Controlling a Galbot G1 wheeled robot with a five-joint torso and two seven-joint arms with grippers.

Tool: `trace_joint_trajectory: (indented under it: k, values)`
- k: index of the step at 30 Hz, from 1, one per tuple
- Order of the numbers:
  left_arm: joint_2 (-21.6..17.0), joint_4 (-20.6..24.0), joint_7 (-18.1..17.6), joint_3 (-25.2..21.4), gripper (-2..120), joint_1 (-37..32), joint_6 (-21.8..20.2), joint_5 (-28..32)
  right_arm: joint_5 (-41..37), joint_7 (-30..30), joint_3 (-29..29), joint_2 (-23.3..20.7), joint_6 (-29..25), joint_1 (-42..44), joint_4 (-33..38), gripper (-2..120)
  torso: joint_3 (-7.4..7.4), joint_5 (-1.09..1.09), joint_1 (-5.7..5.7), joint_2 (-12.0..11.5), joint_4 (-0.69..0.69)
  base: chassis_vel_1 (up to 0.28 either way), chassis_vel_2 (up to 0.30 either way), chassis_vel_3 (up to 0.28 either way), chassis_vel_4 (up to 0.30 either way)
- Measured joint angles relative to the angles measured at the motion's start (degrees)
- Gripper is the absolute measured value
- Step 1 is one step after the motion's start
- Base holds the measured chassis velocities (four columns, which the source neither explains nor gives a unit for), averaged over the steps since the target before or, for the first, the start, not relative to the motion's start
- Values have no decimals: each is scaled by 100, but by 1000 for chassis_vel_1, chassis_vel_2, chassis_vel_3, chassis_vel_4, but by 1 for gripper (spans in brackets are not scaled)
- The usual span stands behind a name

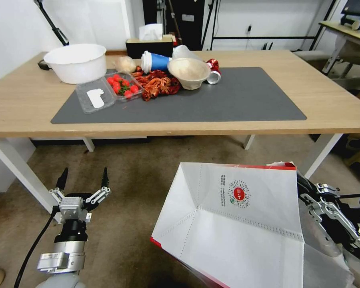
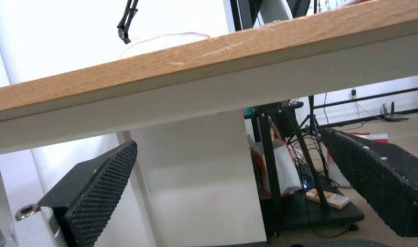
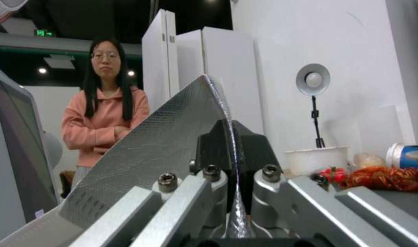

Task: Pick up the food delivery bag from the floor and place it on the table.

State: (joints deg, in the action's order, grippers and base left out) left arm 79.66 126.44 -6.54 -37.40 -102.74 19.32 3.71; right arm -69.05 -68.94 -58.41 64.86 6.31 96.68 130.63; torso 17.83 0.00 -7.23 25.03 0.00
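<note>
**Bag lifted clear of the floor, short of the tabletop edge**

Tabletop (image 1: 340,108): wide light-wood slab on white legs, spanning the upper half of the head view; large dark grey mat (image 1: 236,100) at centre, smooth and matte. Clutter grouped at 11 o'clock on and beside the mat: white round basin (image 1: 76,62), clear tray of strawberries (image 1: 122,85), red crayfish shells (image 1: 158,85), blue-and-white cup (image 1: 156,62), pale bowl (image 1: 189,72). Right half of mat bare.

Floor (image 1: 136,176): dull brownish-grey, rough, stained.

Food delivery bag (image 1: 236,224): large, boxy, white woven-look fabric with stitched creases, red edging, small round red logo; at 5 o'clock in the head view, raised and tilted, mouth edge toward 12 o'clock, in front of and apparently below the tabletop edge. Silver embossed foil lining (image 3: 158,147) seen from the right wrist.

Right pincer (image 3: 228,161): at 4 o'clock, closed tight on the bag's wall, thin foil edge clamped between the two dark pads. White panels straight ahead at 12 o'clock from this pincer; likely an up-and-forward carry over the wooden edge.

Left pincer (image 1: 83,178): at 7 o'clock, low, below the tabletop edge, spread wide, empty; dimpled black pads (image 2: 99,185) apart.
</note>
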Motion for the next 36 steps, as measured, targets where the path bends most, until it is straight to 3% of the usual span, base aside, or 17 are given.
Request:
trace_joint_trajectory:
  k: [36]
  values:
    - [19, 7, 15, 17, 100, -11, 55, -43, 85, 19, 9, 97, -1, 56, 86, 0, 540, 0, -320, 861, 0, 0, 0, 0, 0]
